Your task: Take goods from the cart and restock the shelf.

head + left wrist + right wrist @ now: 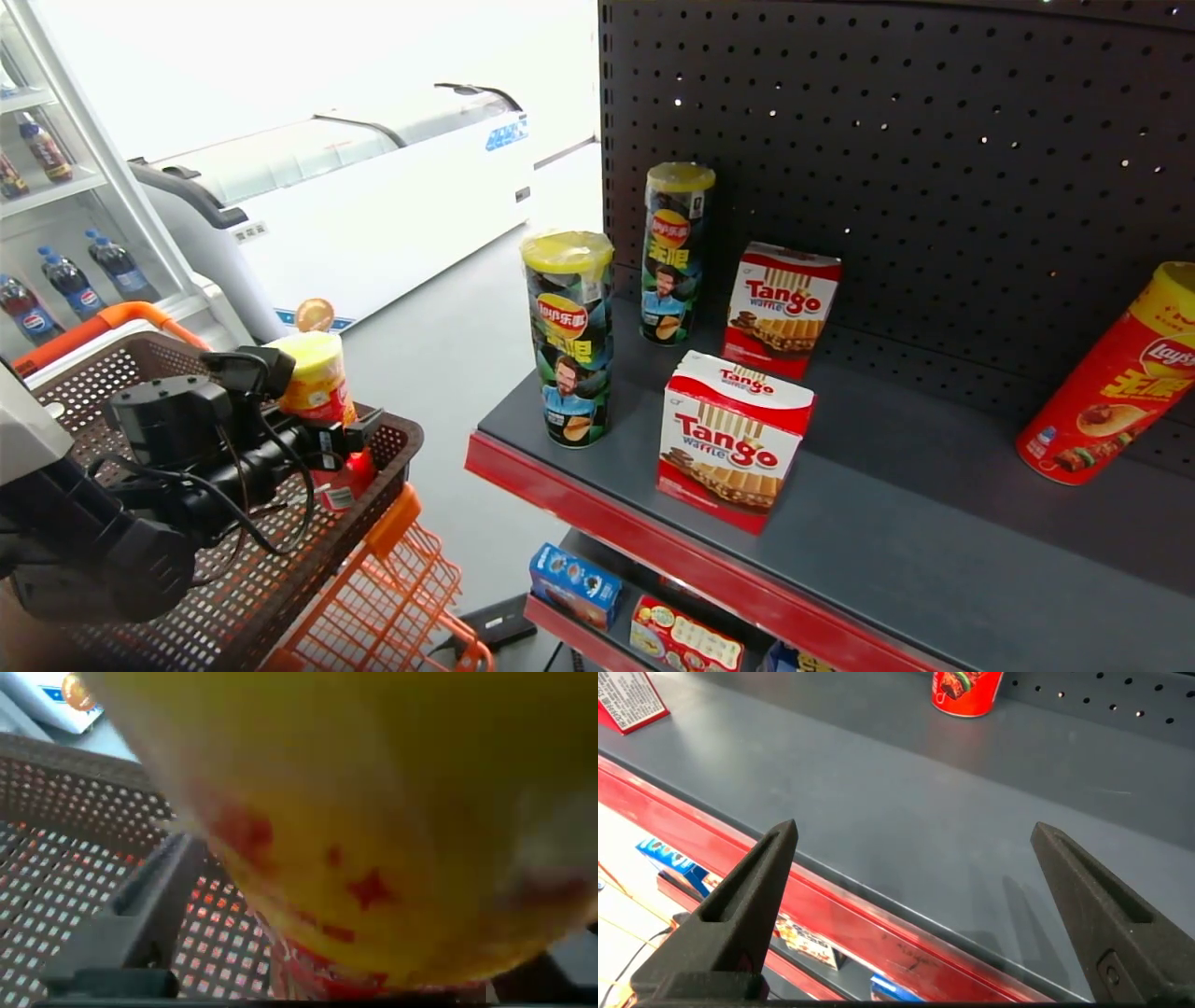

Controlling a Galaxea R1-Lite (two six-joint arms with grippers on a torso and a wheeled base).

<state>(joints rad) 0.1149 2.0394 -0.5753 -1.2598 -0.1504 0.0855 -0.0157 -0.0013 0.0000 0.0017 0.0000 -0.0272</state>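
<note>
Yellow-lidded chip can (pixel 316 375) in left pincer (pixel 329 431)

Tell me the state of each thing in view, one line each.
Left gripper, closing on chip can.
That chip can, upright, lid on, at the cart basket.
Right gripper, open, empty, over the shelf.
Front dark chip can, upright, lid on.
Rear dark chip can, upright, lid on.
Front wafer box, upright, closed.
Rear wafer box, upright, closed.
Red chip can at right, on the shelf, ungripped.
</note>
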